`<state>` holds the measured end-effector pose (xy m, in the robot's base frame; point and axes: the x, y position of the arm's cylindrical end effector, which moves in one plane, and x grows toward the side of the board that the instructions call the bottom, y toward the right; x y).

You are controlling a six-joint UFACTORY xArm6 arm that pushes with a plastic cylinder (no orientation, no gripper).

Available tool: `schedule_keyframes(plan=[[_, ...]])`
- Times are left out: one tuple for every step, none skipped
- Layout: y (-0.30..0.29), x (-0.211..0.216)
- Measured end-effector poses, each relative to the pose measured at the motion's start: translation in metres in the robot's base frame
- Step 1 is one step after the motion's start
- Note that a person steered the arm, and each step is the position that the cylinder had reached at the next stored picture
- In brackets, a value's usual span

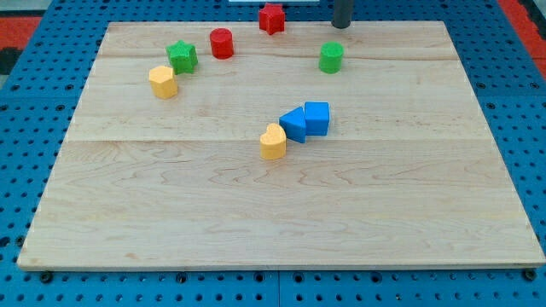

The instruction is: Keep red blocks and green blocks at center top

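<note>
A red star-shaped block [271, 18] sits at the board's top edge, near the centre. A red cylinder [222, 43] lies to its lower left. A green star-shaped block [182, 56] lies further left, next to a yellow block. A green cylinder [331, 57] lies right of centre near the top. My tip [341, 25] is at the top edge, just above the green cylinder and to the right of the red star, touching neither.
A yellow hexagonal block [162, 82] sits just below-left of the green star. Two blue blocks [316, 118] [294, 124] touch each other at mid-board, with a yellow block [273, 141] against their lower left. The wooden board [426, 213] lies on a blue pegboard.
</note>
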<state>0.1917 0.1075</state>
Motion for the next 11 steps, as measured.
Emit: schedule_keyframes(plan=[[-0.033,0.001],[-0.052,0.012],[0.041,0.043],[0.048,0.120],[0.004,0.084],[-0.045,0.061],[-0.038,0.101],[-0.086,0.084],[-0.091,0.046],[-0.126,0.092],[-0.202,0.082]])
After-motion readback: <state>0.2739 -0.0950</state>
